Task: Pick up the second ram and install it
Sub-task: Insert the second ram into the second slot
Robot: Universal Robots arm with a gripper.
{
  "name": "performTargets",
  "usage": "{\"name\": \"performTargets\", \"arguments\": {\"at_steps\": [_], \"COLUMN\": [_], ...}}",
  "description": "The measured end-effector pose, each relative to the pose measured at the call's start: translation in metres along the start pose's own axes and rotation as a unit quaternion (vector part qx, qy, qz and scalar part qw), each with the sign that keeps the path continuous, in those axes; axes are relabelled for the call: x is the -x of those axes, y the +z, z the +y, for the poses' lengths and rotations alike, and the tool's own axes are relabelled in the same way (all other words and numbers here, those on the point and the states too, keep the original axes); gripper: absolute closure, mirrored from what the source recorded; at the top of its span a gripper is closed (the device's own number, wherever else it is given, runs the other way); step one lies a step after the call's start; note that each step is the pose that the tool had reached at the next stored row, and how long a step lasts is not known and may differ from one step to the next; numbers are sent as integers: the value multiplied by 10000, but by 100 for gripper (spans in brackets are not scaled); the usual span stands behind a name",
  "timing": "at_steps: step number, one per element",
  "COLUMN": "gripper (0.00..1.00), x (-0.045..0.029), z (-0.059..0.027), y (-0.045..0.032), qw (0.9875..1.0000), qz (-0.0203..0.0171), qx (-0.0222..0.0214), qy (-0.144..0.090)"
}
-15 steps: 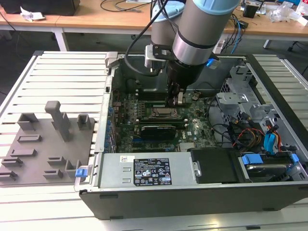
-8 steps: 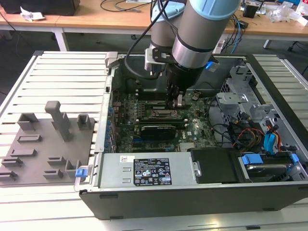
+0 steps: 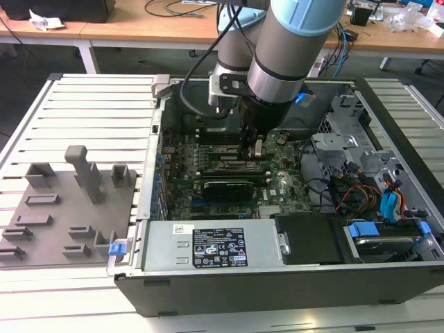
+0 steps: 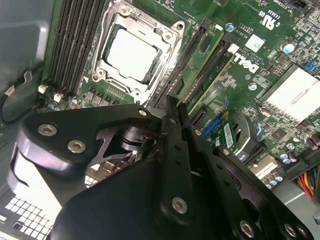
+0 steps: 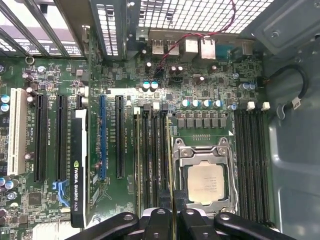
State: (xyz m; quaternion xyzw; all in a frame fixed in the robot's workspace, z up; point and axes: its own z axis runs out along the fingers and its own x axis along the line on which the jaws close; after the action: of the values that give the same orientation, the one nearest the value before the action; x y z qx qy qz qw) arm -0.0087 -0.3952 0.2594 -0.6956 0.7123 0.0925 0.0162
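The second ram [image 5: 171, 165] was pinched edge-on by the gripper [image 5: 172, 212] at lower centre of the first wrist view, beside the CPU socket [image 5: 205, 177], and was judged best kept parallel to its memory slot [image 5: 162, 155] and pressed evenly.

We see even, soft overhead light in the exterior view, with the arm [image 3: 288, 48] slightly blurred and its shadow dimming the motherboard [image 3: 229, 170] at frame center. In both wrist views the CPU lid [image 5: 206, 183] glares pale. The gripper [image 4: 172, 125] looms dark, soft-focused across the second wrist view's lower half.
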Motion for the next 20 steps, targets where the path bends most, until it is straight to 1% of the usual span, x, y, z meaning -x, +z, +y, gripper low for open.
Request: {"name": "performTargets", "arguments": {"at_steps": [8, 9, 12, 13, 14, 16, 17, 19, 20], "gripper": [87, 87, 87, 87, 87, 87, 87, 87, 87], "x": [-10, -13, -30, -34, -36, -41, -44, -48, -45], "z": [-7, -7, -7, -1, 10, 41, 54, 65, 67], "y": [67, 84, 105, 108, 113, 147, 164, 188, 203], "qw": [10000, 10000, 10000, 9999, 9999, 9998, 9997, 9996, 9996], "qz": [0, 0, 3, 101, 152, 204, 242, 290, 290], "qx": [0, 0, 0, -3, -5, -7, -8, -10, -10], "qy": [0, 1, 1, 11, 16, 22, 27, 37, 39]}}
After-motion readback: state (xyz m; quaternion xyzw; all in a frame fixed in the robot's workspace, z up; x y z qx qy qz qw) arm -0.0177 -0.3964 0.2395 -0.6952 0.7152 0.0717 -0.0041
